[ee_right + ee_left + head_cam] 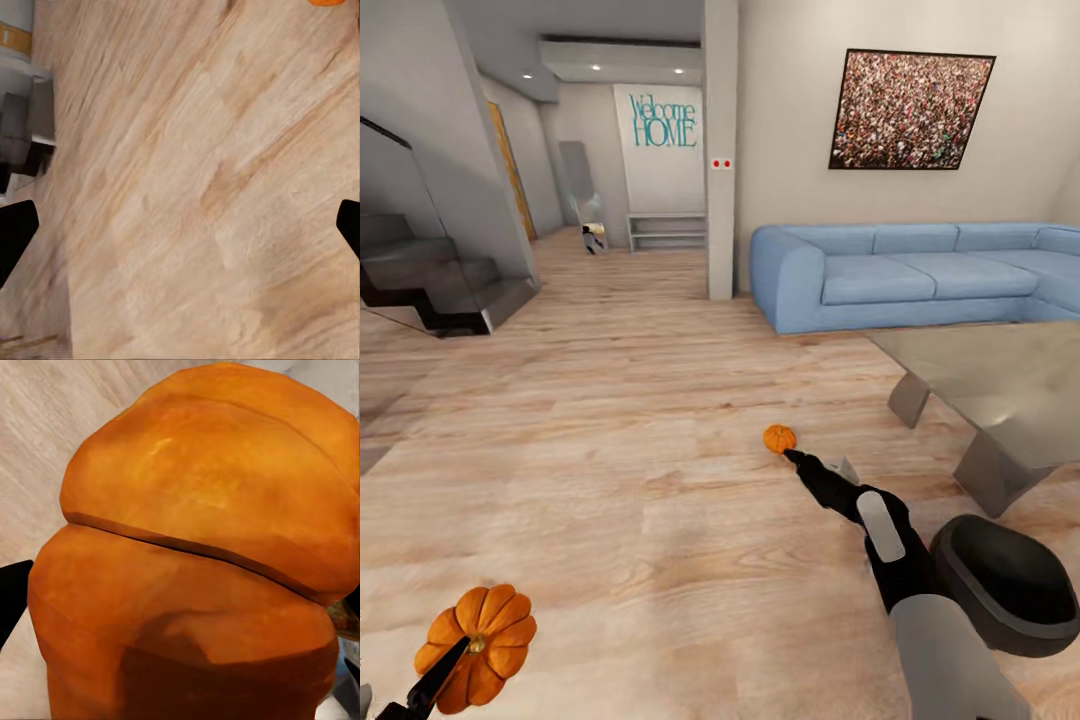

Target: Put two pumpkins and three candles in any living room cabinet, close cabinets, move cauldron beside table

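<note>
Pumpkin (479, 644) clamped in left gripper (435, 680), low at the robot's left; left wrist view: ribbed skin (202, 555) pressed close. Second pumpkin (780, 438) on wood floor (610, 480), well beyond right gripper (792, 457). Right wrist view: fingers (15, 236) spread wide, nothing between. Cauldron (1005, 585) beside grey table (1000, 385).

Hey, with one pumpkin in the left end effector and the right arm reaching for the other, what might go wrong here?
The right end effector looks open but still well short of the small ribbed orange pumpkin on the wood floor; a nudge could roll it away. The larger-looking orange pumpkin held by the left end effector might slip. The right arm passes near the dark round cauldron.
</note>
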